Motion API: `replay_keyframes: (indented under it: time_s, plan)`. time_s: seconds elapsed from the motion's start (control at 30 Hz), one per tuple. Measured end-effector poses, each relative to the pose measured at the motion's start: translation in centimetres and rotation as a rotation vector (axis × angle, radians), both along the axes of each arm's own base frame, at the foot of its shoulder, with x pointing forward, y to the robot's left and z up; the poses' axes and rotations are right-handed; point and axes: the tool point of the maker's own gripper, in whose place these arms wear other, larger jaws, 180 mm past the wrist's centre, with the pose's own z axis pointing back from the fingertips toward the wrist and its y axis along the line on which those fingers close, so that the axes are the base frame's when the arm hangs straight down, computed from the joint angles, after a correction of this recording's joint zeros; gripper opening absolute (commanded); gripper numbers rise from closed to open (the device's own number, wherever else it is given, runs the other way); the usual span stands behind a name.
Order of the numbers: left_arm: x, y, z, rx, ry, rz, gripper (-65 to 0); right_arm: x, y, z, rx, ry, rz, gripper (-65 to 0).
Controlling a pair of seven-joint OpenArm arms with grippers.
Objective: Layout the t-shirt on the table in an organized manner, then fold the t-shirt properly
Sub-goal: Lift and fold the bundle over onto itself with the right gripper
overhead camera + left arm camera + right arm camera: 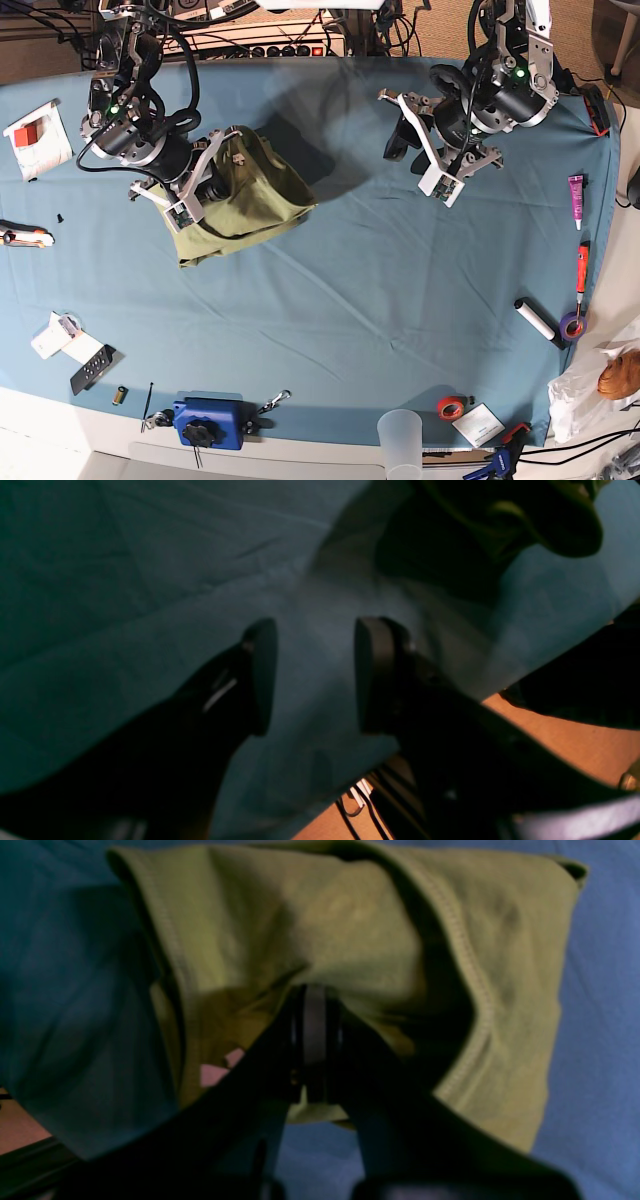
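Observation:
The olive-green t-shirt (250,205) lies bunched in a crumpled heap on the left half of the teal table (350,300). My right gripper (220,165) is at the heap's upper left part. In the right wrist view the right gripper (315,997) is shut on a fold of the t-shirt (350,915), with stitched hems draping to either side. My left gripper (405,145) hovers over bare cloth well to the right of the shirt. In the left wrist view the left gripper (315,675) is open with nothing between its fingers, and a dark edge of the t-shirt (550,515) shows at the top right.
A blue clamp tool (205,420), a translucent cup (400,435) and a red tape roll (450,407) sit along the near edge. A white cylinder (538,322), a red-handled tool (582,265) and a pink tube (577,188) lie at the right. Papers (35,140) and a remote (95,367) lie at the left.

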Motion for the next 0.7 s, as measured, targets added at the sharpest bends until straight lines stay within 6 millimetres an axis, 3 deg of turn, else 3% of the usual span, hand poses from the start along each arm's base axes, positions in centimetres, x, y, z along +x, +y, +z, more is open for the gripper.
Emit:
replay_keyframes:
  time_s: [0.23, 0.3, 0.4, 0.57, 0.63, 0.7]
  plan:
    - [0.0, 0.0, 0.0, -0.001, -0.002, 0.000, -40.8, -1.4, -1.0, -5.3, 0.043, 0.164, -0.041, -65.0]
    - [0.0, 0.0, 0.0, -0.002, -0.002, 0.000, -40.8, -1.5, -0.9, -5.3, 0.041, 0.164, -0.027, -65.0]
    - [0.0, 0.0, 0.0, -0.001, -0.003, 0.001, -40.8, -1.0, -0.2, -3.1, 0.085, 0.116, -0.005, -65.0]
    - [0.4, -0.1, 0.4, -0.012, -0.024, 0.004, -40.8, 3.5, -0.2, 5.8, 0.132, -0.201, -0.001, -65.0]
    - [0.5, -0.2, 0.6, -0.022, -0.038, 0.008, -40.8, 4.3, -1.5, 6.2, 0.110, -0.224, -0.036, -65.0]
    - [1.1, -0.4, 1.2, -0.044, -0.078, 0.015, -40.8, 4.7, -3.0, 4.5, 0.076, -0.181, -0.081, -65.0]
